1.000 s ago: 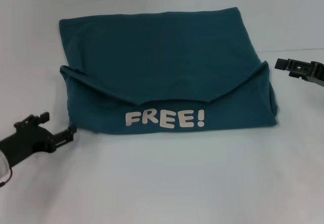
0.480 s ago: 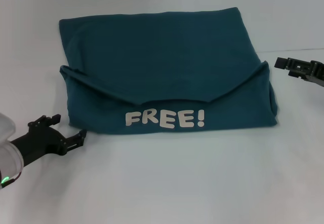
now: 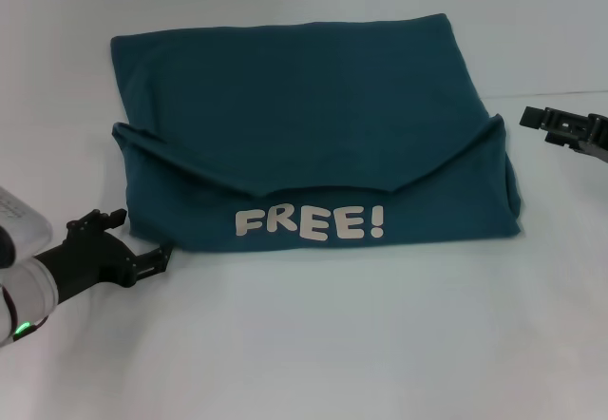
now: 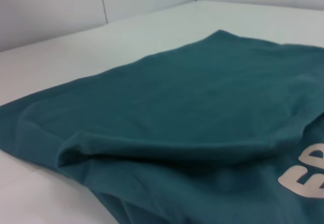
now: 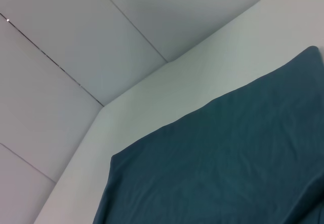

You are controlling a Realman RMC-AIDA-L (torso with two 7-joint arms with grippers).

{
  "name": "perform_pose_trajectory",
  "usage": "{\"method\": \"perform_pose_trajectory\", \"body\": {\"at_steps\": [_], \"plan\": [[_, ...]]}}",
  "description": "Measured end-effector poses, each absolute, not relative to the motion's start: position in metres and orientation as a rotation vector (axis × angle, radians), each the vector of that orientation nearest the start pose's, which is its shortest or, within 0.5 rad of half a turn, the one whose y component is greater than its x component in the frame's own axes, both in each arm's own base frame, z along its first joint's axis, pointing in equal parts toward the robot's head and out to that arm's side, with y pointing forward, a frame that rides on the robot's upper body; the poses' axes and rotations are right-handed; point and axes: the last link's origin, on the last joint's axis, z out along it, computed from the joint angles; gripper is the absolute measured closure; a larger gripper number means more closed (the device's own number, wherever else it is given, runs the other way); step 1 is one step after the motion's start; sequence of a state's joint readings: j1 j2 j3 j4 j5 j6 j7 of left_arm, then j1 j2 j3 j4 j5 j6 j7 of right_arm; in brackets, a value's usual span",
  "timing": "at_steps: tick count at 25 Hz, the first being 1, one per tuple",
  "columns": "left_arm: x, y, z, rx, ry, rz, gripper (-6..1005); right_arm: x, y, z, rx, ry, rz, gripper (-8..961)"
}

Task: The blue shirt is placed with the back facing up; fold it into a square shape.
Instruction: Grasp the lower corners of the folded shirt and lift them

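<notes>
Head view: I log the blue shirt on the white counter, partly folded, lettering up. Left tool, spread, sits at its near-left corner; right tool, spread I judge, waits beside. Next: pinch that corner, fold away.

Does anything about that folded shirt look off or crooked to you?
Somewhat. The shirt isn't a neat square: its near flap dips in a V above the word FREE!, with both corners peaked. The left end effector sits at its near-left corner, the right end effector beside its right edge.
</notes>
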State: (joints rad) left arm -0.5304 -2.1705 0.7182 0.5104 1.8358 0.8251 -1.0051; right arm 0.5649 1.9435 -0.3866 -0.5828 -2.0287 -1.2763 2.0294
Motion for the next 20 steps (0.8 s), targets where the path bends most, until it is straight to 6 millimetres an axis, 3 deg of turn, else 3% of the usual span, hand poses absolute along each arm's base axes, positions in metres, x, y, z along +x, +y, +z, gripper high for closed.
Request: {"method": "perform_pose_trajectory", "body": {"at_steps": [20], "plan": [[-0.3121,0.3742,-0.0424,-2.265,-0.535,-0.223,165,0.3270,0.3801,0.0942,-1.911,1.479,0.895,145]]}}
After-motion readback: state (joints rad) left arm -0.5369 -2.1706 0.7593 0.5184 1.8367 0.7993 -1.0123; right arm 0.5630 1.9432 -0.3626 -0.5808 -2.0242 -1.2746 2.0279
